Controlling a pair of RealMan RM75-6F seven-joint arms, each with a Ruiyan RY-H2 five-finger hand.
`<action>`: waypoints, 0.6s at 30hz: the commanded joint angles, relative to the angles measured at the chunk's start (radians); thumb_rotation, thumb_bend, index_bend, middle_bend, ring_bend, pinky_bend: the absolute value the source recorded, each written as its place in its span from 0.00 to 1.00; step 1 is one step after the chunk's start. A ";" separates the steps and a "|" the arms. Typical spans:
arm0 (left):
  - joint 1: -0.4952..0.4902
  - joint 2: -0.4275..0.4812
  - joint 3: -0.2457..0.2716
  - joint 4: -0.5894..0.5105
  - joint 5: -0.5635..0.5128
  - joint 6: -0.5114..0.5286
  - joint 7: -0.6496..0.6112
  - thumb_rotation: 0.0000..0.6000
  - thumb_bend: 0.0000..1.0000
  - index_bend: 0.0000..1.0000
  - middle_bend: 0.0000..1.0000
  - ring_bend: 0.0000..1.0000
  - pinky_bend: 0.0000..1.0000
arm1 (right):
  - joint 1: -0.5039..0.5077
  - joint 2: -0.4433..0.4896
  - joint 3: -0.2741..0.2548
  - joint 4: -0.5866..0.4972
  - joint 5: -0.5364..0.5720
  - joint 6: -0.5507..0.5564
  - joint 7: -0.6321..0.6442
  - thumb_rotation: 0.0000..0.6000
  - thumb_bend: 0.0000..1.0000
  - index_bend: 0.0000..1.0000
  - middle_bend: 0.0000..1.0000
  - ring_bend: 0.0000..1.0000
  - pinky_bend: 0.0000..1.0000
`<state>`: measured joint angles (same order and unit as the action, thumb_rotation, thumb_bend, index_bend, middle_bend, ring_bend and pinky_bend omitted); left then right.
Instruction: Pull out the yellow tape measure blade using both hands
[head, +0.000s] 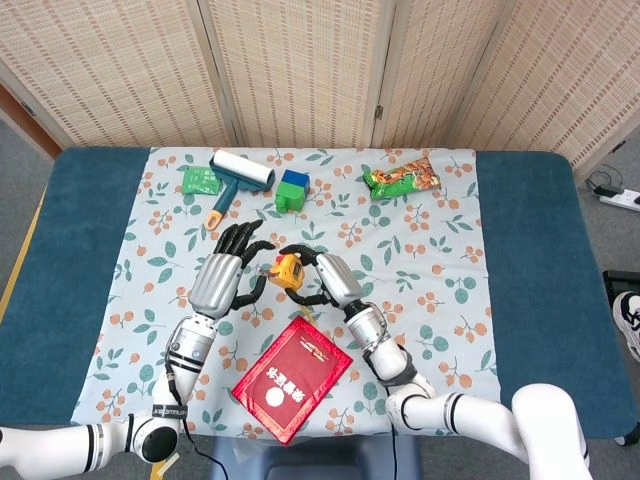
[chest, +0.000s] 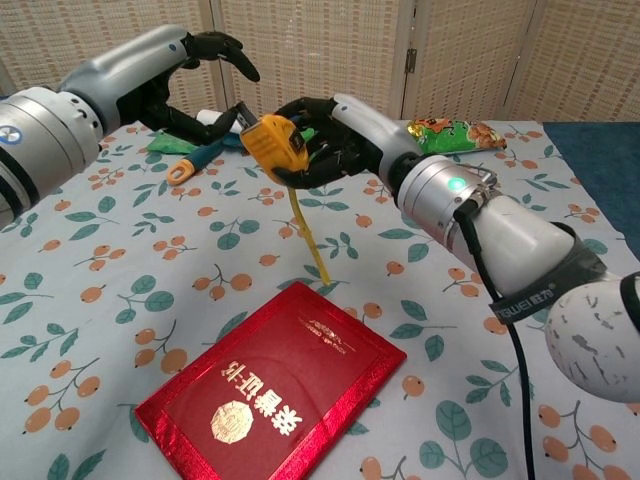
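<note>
My right hand (chest: 335, 140) grips the yellow tape measure case (chest: 274, 146) in the air above the floral cloth. From the case a yellow strap (chest: 308, 232) hangs down, and its tip reaches the far edge of the red booklet (chest: 275, 390). Just left of the case is my left hand (chest: 190, 75), its fingers arched over and apart and its thumb tip close to the case's left side. It holds nothing. In the head view the case (head: 290, 271) sits between the left hand (head: 232, 262) and the right hand (head: 325, 280).
A red booklet (head: 292, 378) lies at the near edge of the cloth. Along the far side are a lint roller (head: 236, 178), a green packet (head: 200, 180), a blue and green block (head: 292, 190) and a snack bag (head: 402, 177).
</note>
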<state>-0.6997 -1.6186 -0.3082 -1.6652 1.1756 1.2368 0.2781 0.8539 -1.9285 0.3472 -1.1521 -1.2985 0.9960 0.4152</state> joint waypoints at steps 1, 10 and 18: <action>-0.002 -0.002 0.000 0.002 0.000 -0.001 0.000 1.00 0.81 0.41 0.10 0.06 0.00 | 0.001 -0.001 0.001 0.002 0.000 -0.001 0.002 1.00 0.38 0.57 0.46 0.46 0.32; -0.006 -0.009 -0.001 0.015 -0.007 -0.010 -0.006 1.00 0.82 0.52 0.12 0.06 0.00 | 0.003 0.001 0.004 0.009 0.001 -0.005 0.011 1.00 0.38 0.57 0.46 0.46 0.32; 0.008 -0.034 -0.017 0.056 0.003 0.026 -0.070 1.00 0.82 0.55 0.17 0.10 0.00 | -0.004 0.025 0.000 0.006 0.004 -0.016 0.013 1.00 0.38 0.57 0.46 0.46 0.32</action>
<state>-0.6966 -1.6476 -0.3195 -1.6167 1.1780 1.2563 0.2228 0.8517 -1.9077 0.3488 -1.1443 -1.2944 0.9824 0.4289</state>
